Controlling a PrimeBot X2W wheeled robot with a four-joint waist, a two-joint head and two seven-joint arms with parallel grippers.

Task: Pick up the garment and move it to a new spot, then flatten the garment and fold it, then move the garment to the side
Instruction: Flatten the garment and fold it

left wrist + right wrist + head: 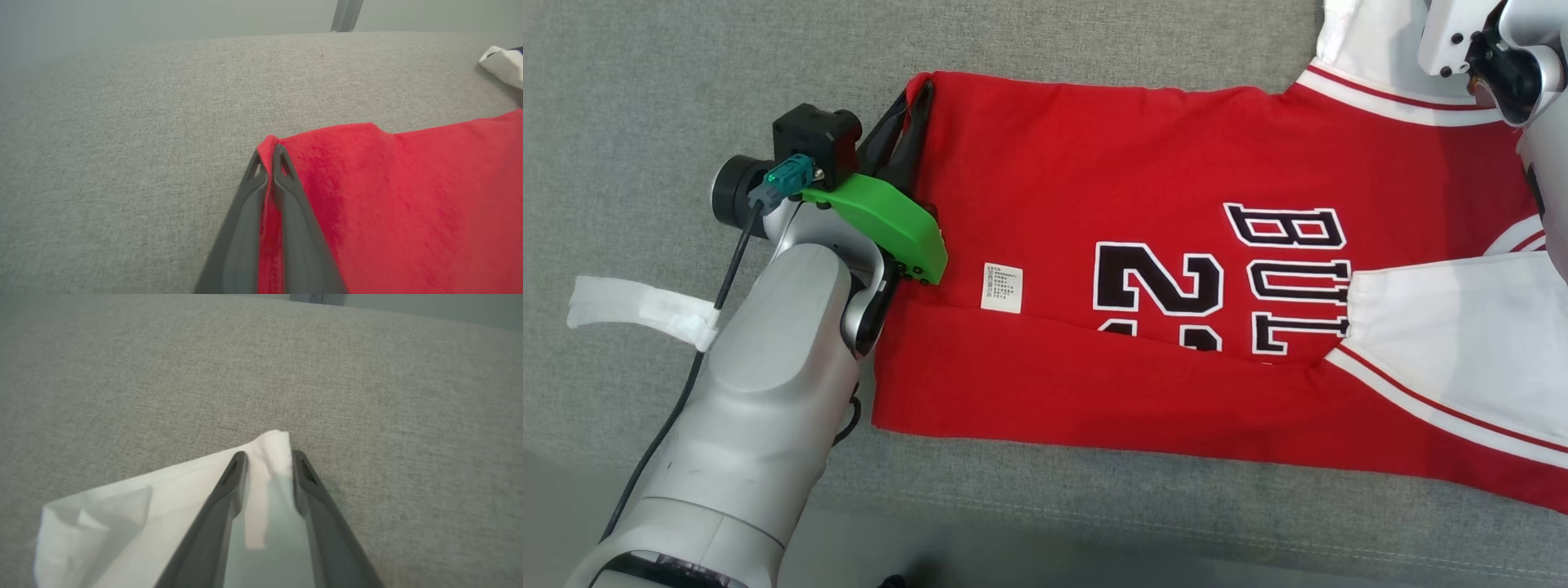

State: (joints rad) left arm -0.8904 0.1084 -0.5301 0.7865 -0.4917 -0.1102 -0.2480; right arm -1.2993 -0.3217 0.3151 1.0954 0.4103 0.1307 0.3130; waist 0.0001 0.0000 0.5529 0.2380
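Head view: red jersey laid flat across the middle of the grey fabric surface, its near strip folded over and the numerals partly covered. The far hem corner is clamped by the left gripper. The garment is cut off at right.

Left wrist view: thin hem is seen pinched tight between the fingers.

Right wrist view: white sleeve fabric lies between the closing fingers of the right gripper.

Handling: judged light, limp, slippery; corners and hems are best taken.

R gripper was closing on a fold of white garment btwn its fingertips. Rest of the cloth trailed to gripper's left, over grey woven surface.
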